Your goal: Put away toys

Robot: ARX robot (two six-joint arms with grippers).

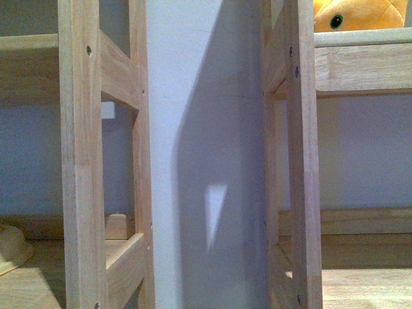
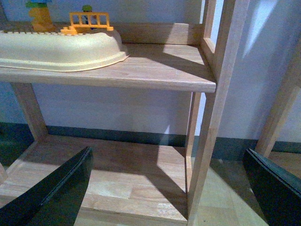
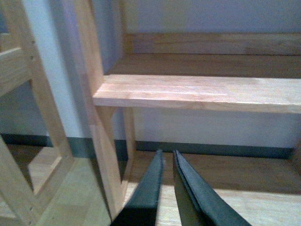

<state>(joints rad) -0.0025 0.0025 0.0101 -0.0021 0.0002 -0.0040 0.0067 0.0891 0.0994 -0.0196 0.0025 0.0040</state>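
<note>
Front view: two wooden shelf units stand side by side with a strip of pale wall (image 1: 199, 154) between them, a dark shadow falling across that strip. Left unit (image 1: 82, 154): upright posts and a cross rail in the foreground, a shelf at upper left, a lower shelf carrying the edge of a cream tray (image 1: 11, 248) at far left. Right unit (image 1: 302, 154): upright post with screw heads, an upper shelf (image 1: 360, 38) on which the plush (image 1: 354, 14) lies, orange-yellow, one black bead eye showing, only its lower part in frame at top right. No arm appears in this view. Left wrist view: left gripper (image 2: 174, 188), jaws spread wide, two dark fingers (image 2: 56, 193) at the near corners with nothing between them; beyond, a shelf bearing the cream tray (image 2: 61, 49), with an orange toy fence (image 2: 89, 21) and a small yellow figure (image 2: 41, 16) behind it, the figure partly cut off; a lower shelf (image 2: 108, 174) beneath, wall and dark skirting behind. Right wrist view: right gripper (image 3: 168, 188), jaws nearly pressed together, a thin gap left, holding nothing; ahead, a bare shelf (image 3: 197, 92), a lower board under it, wooden floor (image 3: 70, 197) and the posts of the neighbouring unit to one side.
</note>
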